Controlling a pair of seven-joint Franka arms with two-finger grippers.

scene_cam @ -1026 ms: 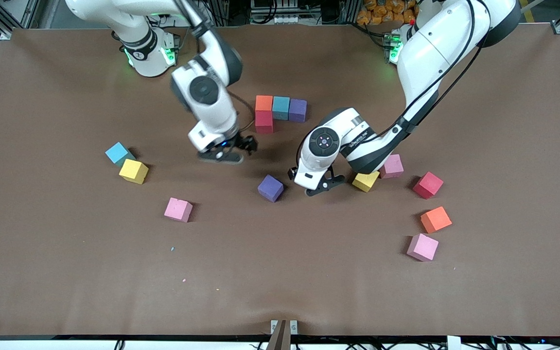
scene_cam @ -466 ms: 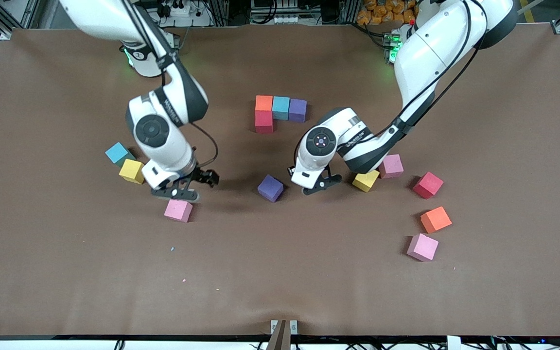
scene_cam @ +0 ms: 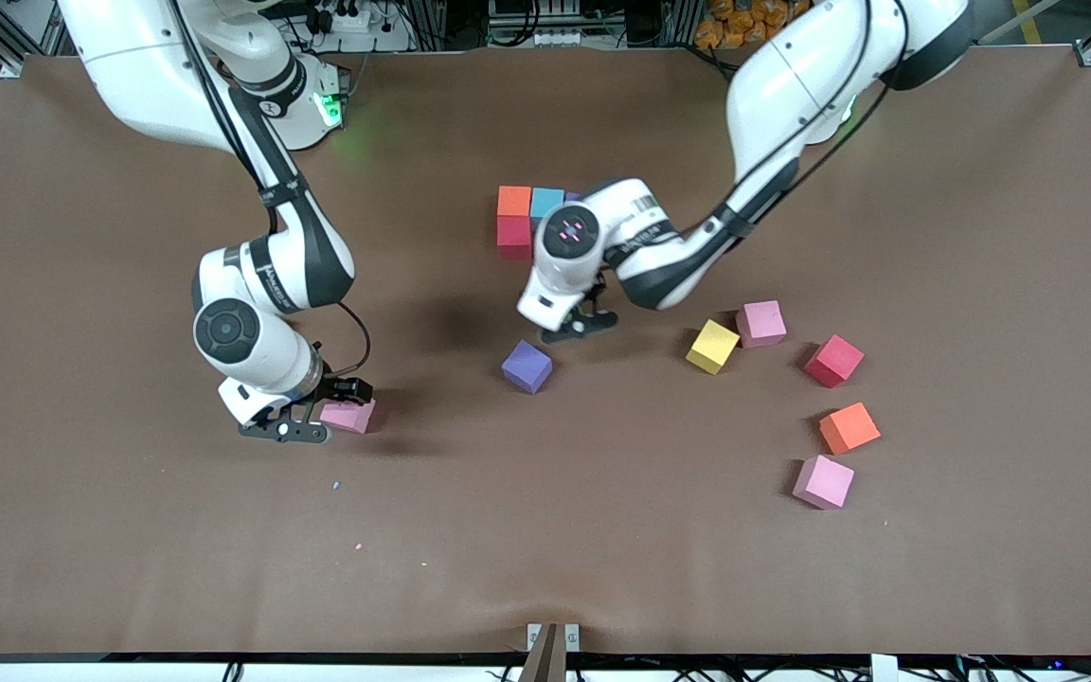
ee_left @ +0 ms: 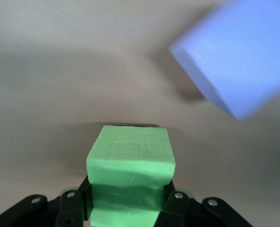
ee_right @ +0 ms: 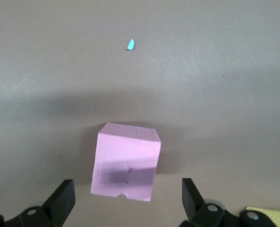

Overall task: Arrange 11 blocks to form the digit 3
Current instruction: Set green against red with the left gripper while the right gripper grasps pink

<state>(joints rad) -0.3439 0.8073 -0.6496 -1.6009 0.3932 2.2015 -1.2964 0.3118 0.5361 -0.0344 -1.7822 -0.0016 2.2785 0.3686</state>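
The digit 3 is a short start: an orange block (scene_cam: pixel 514 200) with a light blue block (scene_cam: pixel 546 201) beside it and a red block (scene_cam: pixel 514 237) nearer the front camera. My left arm covers most of a purple block at that row's end. My left gripper (scene_cam: pixel 581 324) is shut on a green block (ee_left: pixel 130 158) and hangs over bare table between that figure and a loose purple block (scene_cam: pixel 527 367). My right gripper (scene_cam: pixel 318 409) is open above a pink block (scene_cam: pixel 354 417), without touching it.
Toward the left arm's end lie loose blocks: yellow (scene_cam: pixel 712 346), pink (scene_cam: pixel 760 323), red (scene_cam: pixel 833 361), orange (scene_cam: pixel 849 427) and another pink (scene_cam: pixel 823 481). A yellow edge (ee_right: pixel 267 215) shows beside the right gripper. Small foam crumbs (scene_cam: pixel 336 486) dot the mat.
The left gripper closed on the green block and moved toward the figure. The right arm swung away from the figure and came down above the pink block.
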